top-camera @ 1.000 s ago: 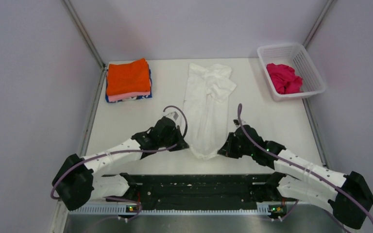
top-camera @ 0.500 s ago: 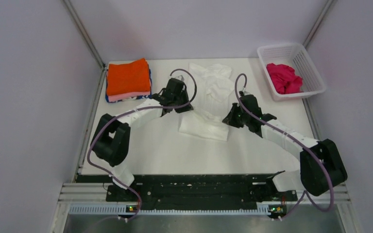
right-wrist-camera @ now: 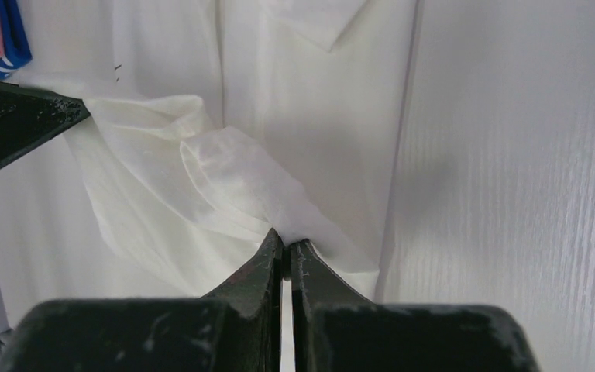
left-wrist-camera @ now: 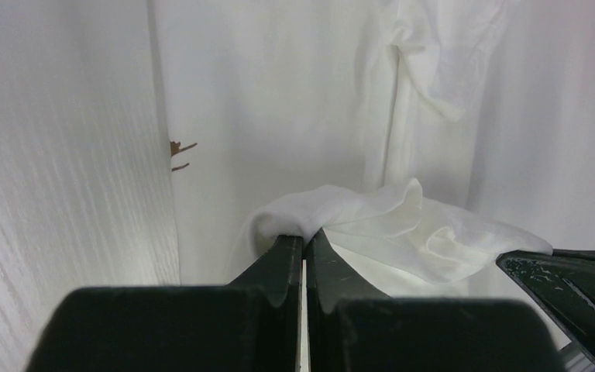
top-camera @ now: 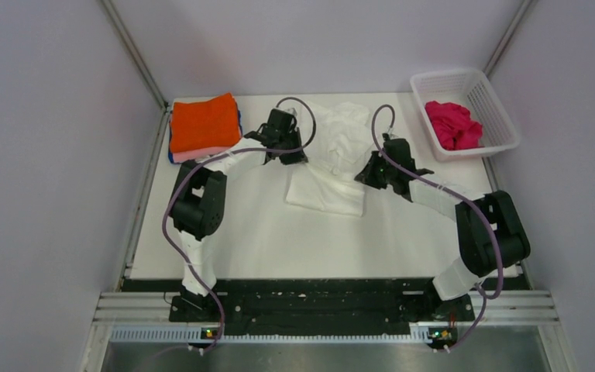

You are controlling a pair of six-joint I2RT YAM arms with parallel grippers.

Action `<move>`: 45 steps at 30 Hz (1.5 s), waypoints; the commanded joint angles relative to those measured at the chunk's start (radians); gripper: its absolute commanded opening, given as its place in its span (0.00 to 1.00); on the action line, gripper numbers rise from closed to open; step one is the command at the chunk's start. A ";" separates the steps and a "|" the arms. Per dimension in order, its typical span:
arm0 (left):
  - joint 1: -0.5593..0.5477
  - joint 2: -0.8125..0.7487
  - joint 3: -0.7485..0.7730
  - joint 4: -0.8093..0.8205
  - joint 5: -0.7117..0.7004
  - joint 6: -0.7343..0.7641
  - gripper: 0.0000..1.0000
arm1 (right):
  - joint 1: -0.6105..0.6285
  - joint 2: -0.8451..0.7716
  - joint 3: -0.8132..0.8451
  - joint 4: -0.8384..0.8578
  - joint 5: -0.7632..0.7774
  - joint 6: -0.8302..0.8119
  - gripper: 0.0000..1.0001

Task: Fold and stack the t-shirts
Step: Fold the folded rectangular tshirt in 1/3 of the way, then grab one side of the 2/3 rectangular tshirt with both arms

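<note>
Surface: a white surface point(top-camera: 225, 240) walled left, right and far; the arms reach from the near edge to its far half.
White shirt: the white shirt point(top-camera: 327, 186) lies at far centre, its near hem lifted and carried over toward the collar, part folded.
Left end effector: the left end effector point(left-wrist-camera: 304, 242) is pinched tight on the hem's left corner.
Right end effector: the right end effector point(right-wrist-camera: 285, 249) is pinched tight on the hem's right corner.
Doing it well: in my judgement, both corners should travel level and together, cloth taut between them, and come down square over the far part before release, so the fold edge runs straight.
Stack: the stack point(top-camera: 204, 128), orange on top with pink and blue below, sits at far left, just beside the left arm.
Basket: the basket point(top-camera: 491, 99) at far right holds a magenta shirt point(top-camera: 452, 124), close beside the right arm.
Edges: the shirt's far part lies near the far wall, so little room remains beyond it.
Open room: the near half is bare, the likeliest space for pulling back.
</note>
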 commanded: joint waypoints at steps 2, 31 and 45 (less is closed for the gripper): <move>0.018 0.045 0.096 -0.004 0.023 0.037 0.09 | -0.031 0.089 0.084 0.076 -0.007 -0.018 0.03; 0.041 -0.313 -0.532 0.084 0.132 -0.099 0.73 | 0.067 -0.256 -0.313 -0.030 0.005 0.059 0.82; 0.041 -0.175 -0.494 0.139 0.154 -0.123 0.00 | 0.103 -0.182 -0.365 0.089 0.013 0.074 0.44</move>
